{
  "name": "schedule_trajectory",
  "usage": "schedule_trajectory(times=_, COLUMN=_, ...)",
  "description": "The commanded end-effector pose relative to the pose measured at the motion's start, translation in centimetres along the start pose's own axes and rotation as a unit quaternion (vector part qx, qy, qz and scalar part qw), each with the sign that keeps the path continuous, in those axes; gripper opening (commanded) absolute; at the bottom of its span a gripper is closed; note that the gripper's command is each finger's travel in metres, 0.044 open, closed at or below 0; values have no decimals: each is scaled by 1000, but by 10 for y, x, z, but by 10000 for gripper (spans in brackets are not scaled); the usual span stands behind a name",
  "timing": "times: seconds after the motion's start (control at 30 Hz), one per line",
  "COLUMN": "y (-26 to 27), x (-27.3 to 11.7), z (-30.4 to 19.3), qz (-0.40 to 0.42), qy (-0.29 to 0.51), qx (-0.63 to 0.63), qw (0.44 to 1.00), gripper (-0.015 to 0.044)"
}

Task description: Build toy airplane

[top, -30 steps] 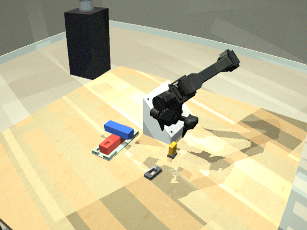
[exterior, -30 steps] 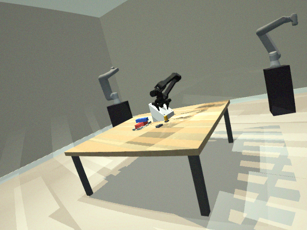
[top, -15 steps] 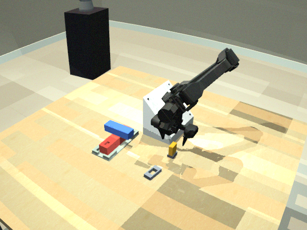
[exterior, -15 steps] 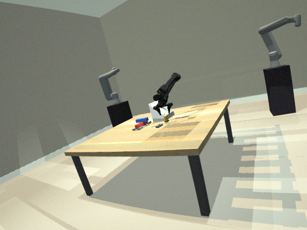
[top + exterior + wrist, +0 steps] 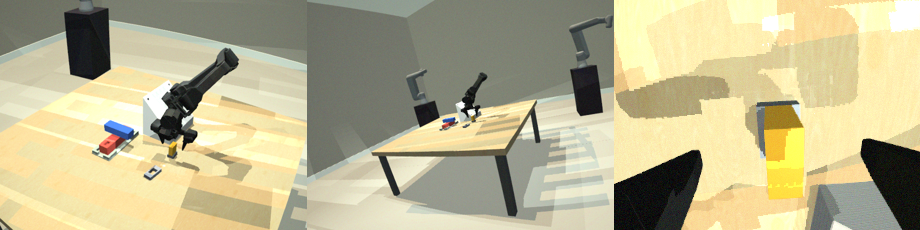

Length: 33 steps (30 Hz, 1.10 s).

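currently the yellow tail fin (image 5: 172,149) (image 5: 473,118) (image 5: 785,160) stands upright in a small dark holder (image 5: 172,156) (image 5: 473,121) (image 5: 761,130), below the gripper (image 5: 173,147) (image 5: 472,115) (image 5: 782,154), fingers wide open, nothing held. red fuselage (image 5: 107,147) (image 5: 446,125) lies in the pale cradle (image 5: 108,158) (image 5: 441,129); blue wing (image 5: 118,129) (image 5: 448,120) crosses it, hiding its socket. beyond, a grey frame (image 5: 148,176) (image 5: 466,126). wrist view cuts off the fingers' bases.
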State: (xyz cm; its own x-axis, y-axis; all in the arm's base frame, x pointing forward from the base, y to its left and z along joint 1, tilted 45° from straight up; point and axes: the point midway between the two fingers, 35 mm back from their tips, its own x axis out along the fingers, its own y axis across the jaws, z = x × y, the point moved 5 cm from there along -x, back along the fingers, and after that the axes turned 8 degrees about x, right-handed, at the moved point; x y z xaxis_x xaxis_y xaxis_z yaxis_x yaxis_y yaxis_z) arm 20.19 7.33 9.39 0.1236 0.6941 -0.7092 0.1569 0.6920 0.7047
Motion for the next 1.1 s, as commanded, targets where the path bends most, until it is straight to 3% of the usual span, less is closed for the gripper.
schedule_trajectory(times=0.0, y=-2, x=7, z=0, qz=-2, qy=2, qx=4, qw=1000, gripper=440)
schedule_trajectory(times=0.43, y=-1, x=26, z=-2, qz=1, qy=2, qx=5, qw=1000, gripper=440)
schedule_trajectory(times=0.9, y=-1, x=26, z=-2, qz=1, qy=2, qx=5, qw=1000, gripper=72)
schedule_trajectory(times=1.07, y=-1, x=26, z=-2, qz=1, qy=2, qx=5, qw=1000, gripper=39)
